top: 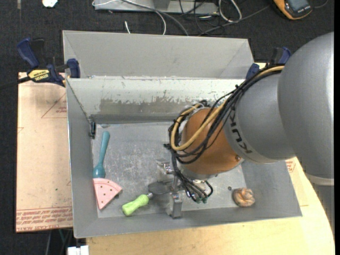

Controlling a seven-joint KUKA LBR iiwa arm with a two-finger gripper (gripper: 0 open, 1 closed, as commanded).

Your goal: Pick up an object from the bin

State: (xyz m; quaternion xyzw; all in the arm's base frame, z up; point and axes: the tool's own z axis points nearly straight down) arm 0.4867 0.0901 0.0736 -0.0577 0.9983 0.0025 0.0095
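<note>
- Your gripper [173,198] sits low in the bin [159,92], about midway along the wall at the bottom of the camera view.
- The orange cover [207,142] and cables [183,142] on the wrist hang over it, so you cannot tell whether it is open or closed, or whether it has hold of anything.
- The nearest thing is a lime-green-handled tool [135,204]. It lies flat just left of the gripper, with its grey end pointing at it. You cannot tell whether the two touch.
- Further left, near the corner, lies a pink wedge [105,192] shaped like a melon slice.
- A teal-handled tool [101,155] lies along the left wall, its lower end just above the wedge.
- To the gripper's right, apart from it, you see a small tan lump [244,197].
</note>
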